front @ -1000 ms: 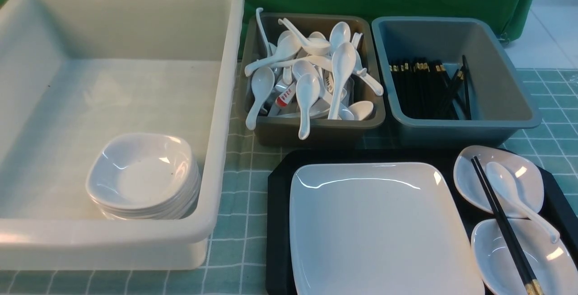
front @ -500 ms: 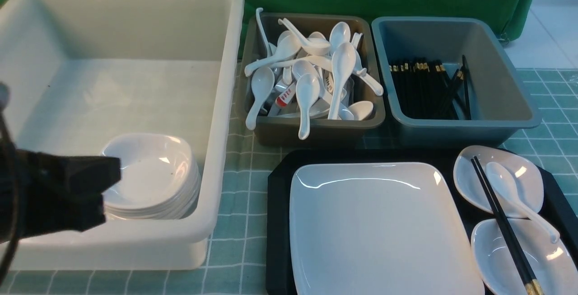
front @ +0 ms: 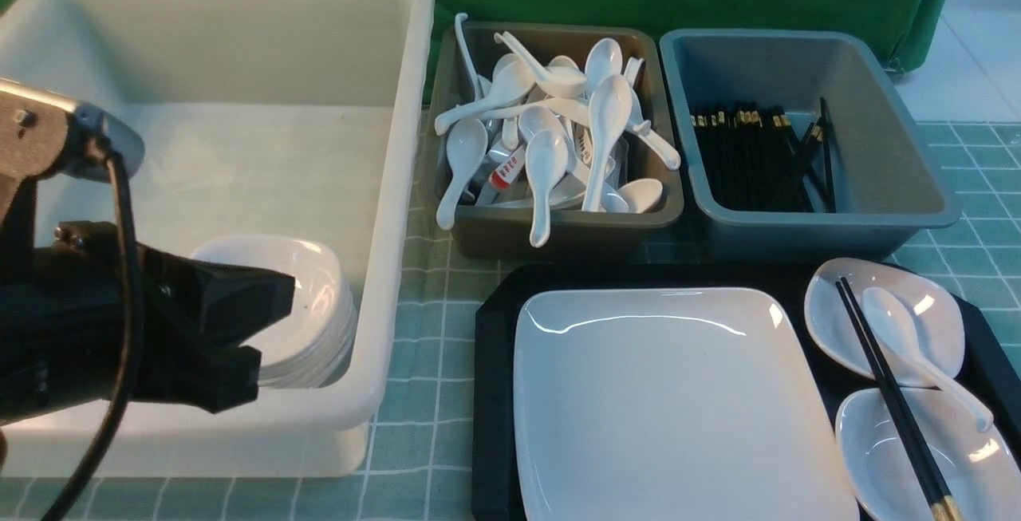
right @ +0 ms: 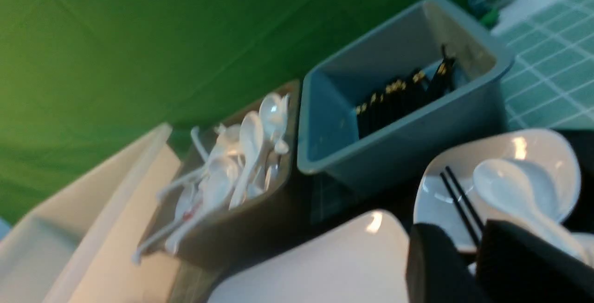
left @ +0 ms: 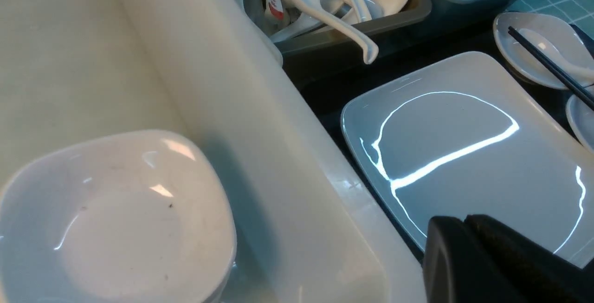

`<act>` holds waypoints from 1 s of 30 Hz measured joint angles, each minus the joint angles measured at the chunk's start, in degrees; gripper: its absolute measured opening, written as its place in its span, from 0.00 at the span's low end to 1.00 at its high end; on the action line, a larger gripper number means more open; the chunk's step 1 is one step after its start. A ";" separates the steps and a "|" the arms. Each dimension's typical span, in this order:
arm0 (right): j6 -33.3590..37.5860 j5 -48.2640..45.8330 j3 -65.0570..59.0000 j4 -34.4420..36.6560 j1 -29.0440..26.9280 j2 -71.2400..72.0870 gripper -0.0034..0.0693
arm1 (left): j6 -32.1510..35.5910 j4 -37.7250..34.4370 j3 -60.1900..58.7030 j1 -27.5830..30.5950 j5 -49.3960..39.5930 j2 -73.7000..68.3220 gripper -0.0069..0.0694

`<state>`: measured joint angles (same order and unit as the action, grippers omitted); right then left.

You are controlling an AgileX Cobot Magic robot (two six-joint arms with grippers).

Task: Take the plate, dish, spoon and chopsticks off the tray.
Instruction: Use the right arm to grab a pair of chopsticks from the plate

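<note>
The large white square plate [front: 678,401] lies on the black tray [front: 490,393]. At the tray's right end are two small white dishes, a far one [front: 829,321] and a near one [front: 877,457]. The white spoon [front: 881,309] and the black chopsticks [front: 891,393] lie across both. My left gripper [front: 275,321] is shut and empty over the near right corner of the white tub; its fingers [left: 464,222] point toward the plate [left: 464,122]. My right gripper [right: 464,242] hangs short of the chopsticks [right: 457,201] and spoon [right: 510,187], jaws slightly apart, holding nothing.
A big white tub [front: 383,186] at the left holds a stack of small white bowls [front: 319,305]. Behind the tray stand a brown tub [front: 558,226] full of white spoons and a blue-grey tub [front: 877,210] with black chopsticks. A green cloth hangs behind.
My left arm has come into the front view from the left and moved right over the white tub. Everything on the tray lies as before.
</note>
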<state>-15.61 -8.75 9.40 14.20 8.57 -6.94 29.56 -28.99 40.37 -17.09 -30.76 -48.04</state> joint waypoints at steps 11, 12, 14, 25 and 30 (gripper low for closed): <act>18.02 -44.63 36.57 -14.92 6.62 -49.59 0.36 | 18.29 -15.55 0.00 0.00 -7.66 3.20 0.11; 18.26 -45.31 37.40 -16.04 6.62 -53.46 0.38 | 18.71 -15.62 0.00 0.00 -8.41 4.36 0.11; 19.40 -44.97 38.49 -17.40 6.62 -60.16 0.41 | 19.40 -15.80 0.00 0.00 -9.43 6.69 0.11; 20.88 -33.38 38.95 -17.14 6.56 -76.54 0.65 | 19.73 -15.80 0.00 0.00 -10.91 13.81 0.11; 20.96 -31.01 38.95 -16.67 3.88 -81.13 0.65 | 19.73 -15.80 0.00 0.00 -10.79 13.81 0.11</act>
<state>5.34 -39.76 48.35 -2.47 12.44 -88.07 49.29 -44.79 40.37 -17.09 -41.56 -34.23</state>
